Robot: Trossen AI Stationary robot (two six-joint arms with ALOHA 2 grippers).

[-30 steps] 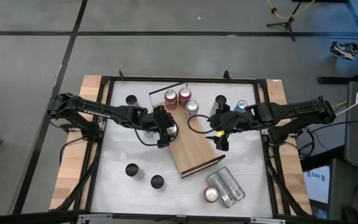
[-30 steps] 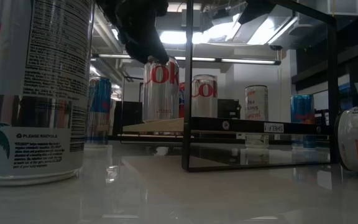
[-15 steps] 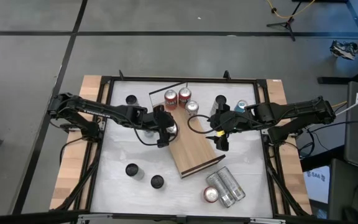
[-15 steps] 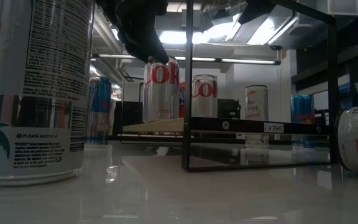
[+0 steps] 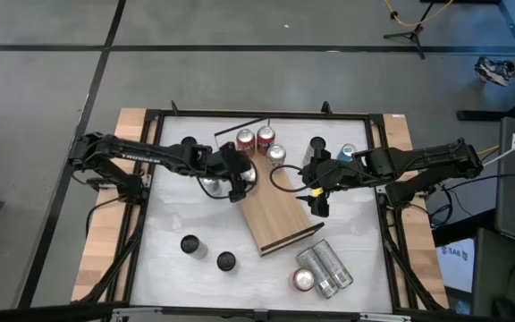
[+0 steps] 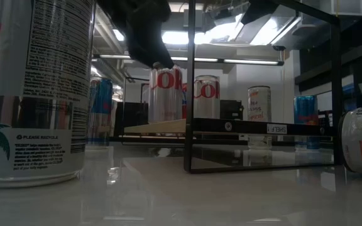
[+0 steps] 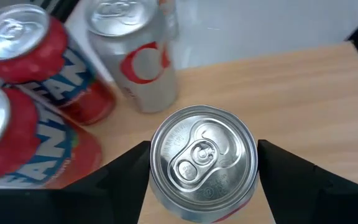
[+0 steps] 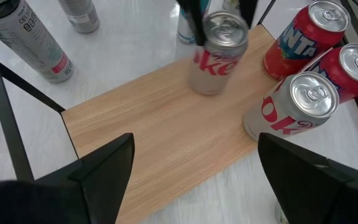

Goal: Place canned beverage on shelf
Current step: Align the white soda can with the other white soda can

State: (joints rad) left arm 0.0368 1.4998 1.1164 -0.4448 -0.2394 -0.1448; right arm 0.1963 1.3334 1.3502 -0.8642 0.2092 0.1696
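The left end effector (image 5: 237, 176) sits over the end of the shelf (image 5: 280, 215) nearest the two red cans (image 5: 255, 139), its fingers (image 7: 120, 174) closed on either side of a silver Diet Coke can (image 7: 202, 163). The left wrist view shows both fingers against the can's sides, so this can is gripped. In the low view the can (image 6: 166, 94) stands upright with its base at about the level of the shelf board; whether it is fully seated or a hair above the wood I cannot tell.

Just beside the held can, toward the red cans, stands a second silver cola can (image 7: 135, 53). The two red cans sit just past that one.

The right end effector (image 5: 316, 199) waits at the shelf's long edge on the side away from the left arm, its jaws spread wide with nothing between them, as the right wrist view shows.

Judging from here, the main risk is the release. If the can is not flat on the board when the fingers part, it may rock or topple, and the neighbouring cans are close enough to be knocked over in turn. A second risk is the retreat: a finger dragging the can's side as the arm lifts could tip it toward the shelf edge, which is near. Opening fully before rising straight up would reduce both.
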